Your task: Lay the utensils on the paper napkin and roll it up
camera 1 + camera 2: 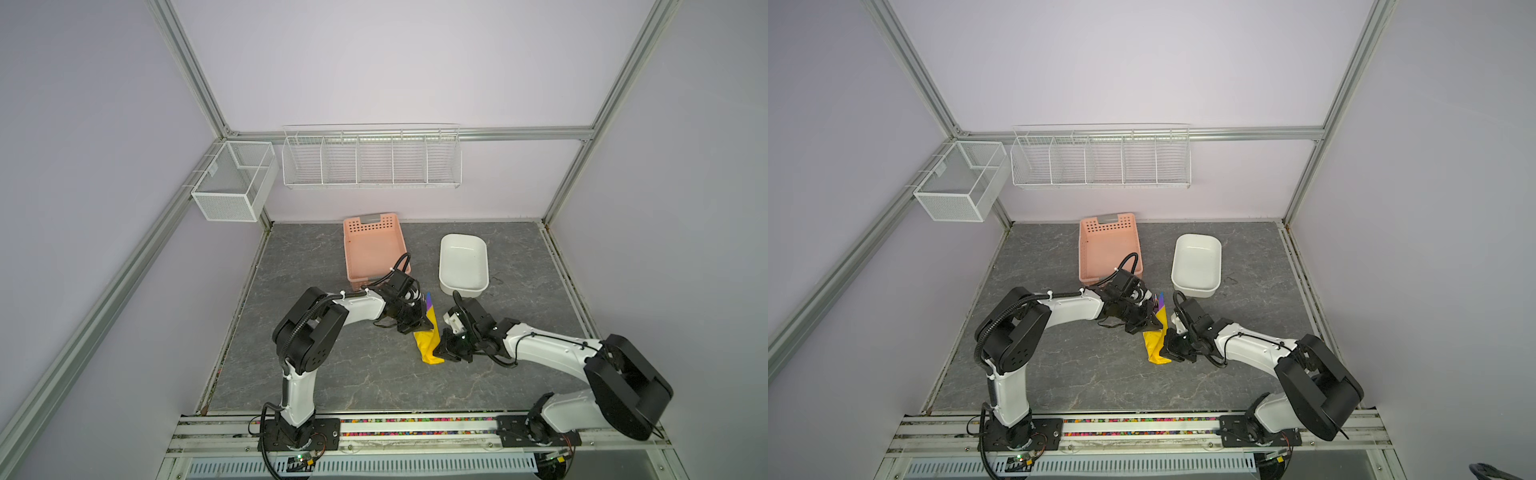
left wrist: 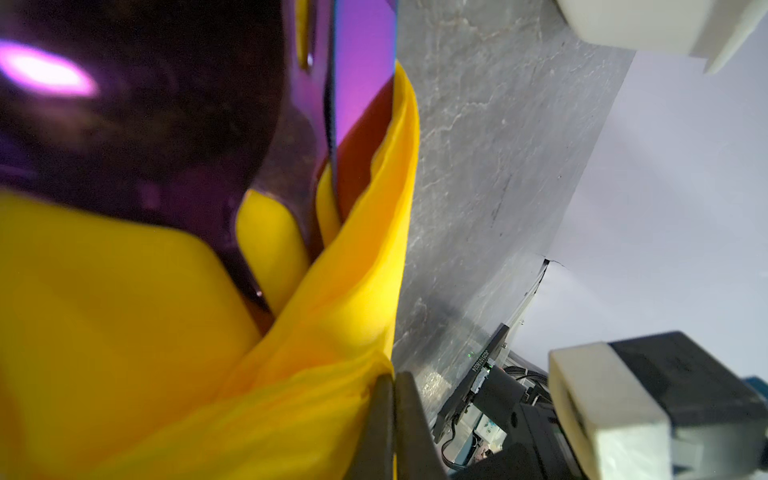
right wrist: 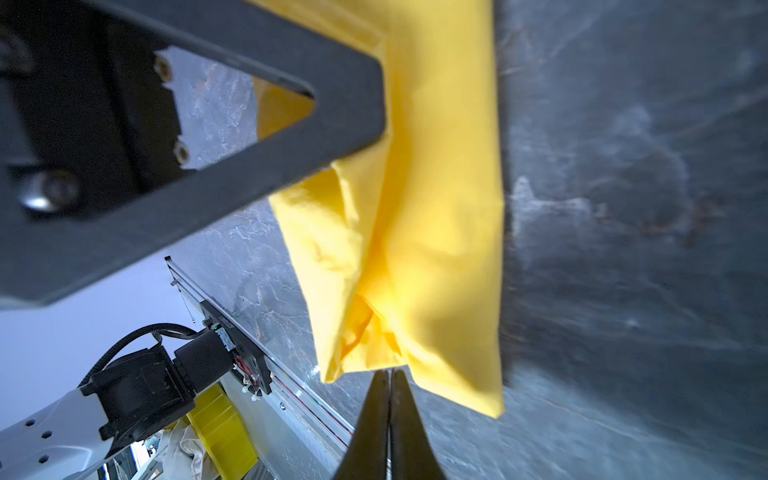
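Note:
The yellow paper napkin (image 1: 428, 343) (image 1: 1156, 345) lies mid-table, rolled into a loose narrow bundle around the utensils. Their glossy purple heads (image 1: 428, 301) (image 1: 1160, 300) stick out of its far end, and the handles are hidden inside. In the left wrist view the dark spoon bowl (image 2: 145, 104) and a purple blade (image 2: 361, 62) sit in the yellow folds (image 2: 124, 332). My left gripper (image 1: 424, 325) (image 2: 392, 376) is shut on a napkin edge at the roll's left side. My right gripper (image 1: 438, 355) (image 3: 390, 374) is shut, tips against the roll's near end (image 3: 436, 208).
A pink perforated basket (image 1: 374, 249) and a white tub (image 1: 463, 262) stand behind the roll. White wire racks (image 1: 372, 160) and a mesh box (image 1: 232, 183) hang on the walls. The arm bases sit on a rail (image 1: 415, 428) along the front edge.

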Action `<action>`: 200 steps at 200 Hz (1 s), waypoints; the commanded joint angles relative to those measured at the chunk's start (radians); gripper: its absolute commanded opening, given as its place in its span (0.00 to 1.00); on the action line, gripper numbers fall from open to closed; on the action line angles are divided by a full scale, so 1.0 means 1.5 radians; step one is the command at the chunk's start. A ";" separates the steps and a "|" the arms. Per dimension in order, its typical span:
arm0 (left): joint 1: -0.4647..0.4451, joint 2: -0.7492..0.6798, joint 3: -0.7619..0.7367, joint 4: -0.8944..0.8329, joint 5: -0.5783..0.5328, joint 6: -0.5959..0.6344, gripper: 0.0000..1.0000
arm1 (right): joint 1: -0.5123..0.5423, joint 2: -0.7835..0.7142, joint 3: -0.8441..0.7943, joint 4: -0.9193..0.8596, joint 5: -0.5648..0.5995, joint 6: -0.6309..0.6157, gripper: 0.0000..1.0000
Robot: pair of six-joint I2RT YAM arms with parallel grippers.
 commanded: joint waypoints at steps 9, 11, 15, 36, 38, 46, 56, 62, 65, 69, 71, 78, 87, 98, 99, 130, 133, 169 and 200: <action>-0.003 0.008 0.013 0.005 0.001 0.004 0.00 | -0.016 0.007 -0.031 -0.001 -0.001 0.009 0.08; -0.003 0.008 0.013 0.004 0.001 0.004 0.00 | -0.016 0.009 -0.032 0.000 -0.002 0.008 0.08; -0.004 0.007 0.015 0.003 0.002 0.004 0.00 | -0.017 0.011 -0.033 0.002 -0.003 0.008 0.08; -0.010 0.002 0.033 -0.014 0.002 0.014 0.00 | -0.018 0.021 -0.040 0.010 -0.002 0.005 0.08; -0.011 0.001 0.036 -0.016 0.002 0.015 0.00 | -0.018 0.022 -0.041 0.011 -0.003 0.005 0.08; -0.016 0.003 0.045 -0.025 0.002 0.019 0.00 | -0.019 0.023 -0.044 0.014 -0.004 0.005 0.08; -0.021 0.005 0.056 -0.036 0.002 0.024 0.00 | -0.018 0.024 -0.046 0.017 -0.003 0.005 0.08; -0.025 0.008 0.063 -0.040 0.003 0.027 0.00 | -0.020 0.025 -0.048 0.019 -0.004 0.005 0.08; -0.027 0.008 0.066 -0.042 0.003 0.028 0.00 | -0.020 0.025 -0.048 0.020 -0.003 0.005 0.08; -0.030 0.010 0.070 -0.046 0.003 0.030 0.00 | -0.020 0.026 -0.049 0.021 -0.003 0.005 0.08; -0.031 0.012 0.073 -0.047 0.003 0.031 0.00 | -0.020 0.026 -0.050 0.021 -0.004 0.005 0.08; -0.036 0.016 0.081 -0.055 0.004 0.035 0.00 | -0.019 0.027 -0.052 0.023 -0.005 0.005 0.08; -0.040 0.022 0.092 -0.063 0.005 0.040 0.00 | -0.021 0.027 -0.055 0.027 -0.005 0.006 0.08; -0.045 0.031 0.103 -0.069 0.007 0.044 0.00 | -0.021 0.028 -0.057 0.030 -0.005 0.006 0.08; -0.045 0.032 0.104 -0.069 0.007 0.043 0.00 | -0.021 0.028 -0.058 0.030 -0.005 0.006 0.08; -0.053 0.064 0.136 -0.086 0.014 0.055 0.00 | -0.022 0.024 -0.067 0.039 -0.004 0.009 0.08; -0.054 0.067 0.140 -0.090 0.015 0.057 0.00 | -0.022 0.023 -0.067 0.039 -0.004 0.009 0.08; -0.060 0.089 0.161 -0.100 0.020 0.065 0.00 | -0.026 0.006 -0.082 0.055 0.001 0.018 0.08; -0.064 0.103 0.167 -0.098 0.024 0.068 0.00 | -0.033 -0.018 -0.099 0.077 -0.009 0.033 0.08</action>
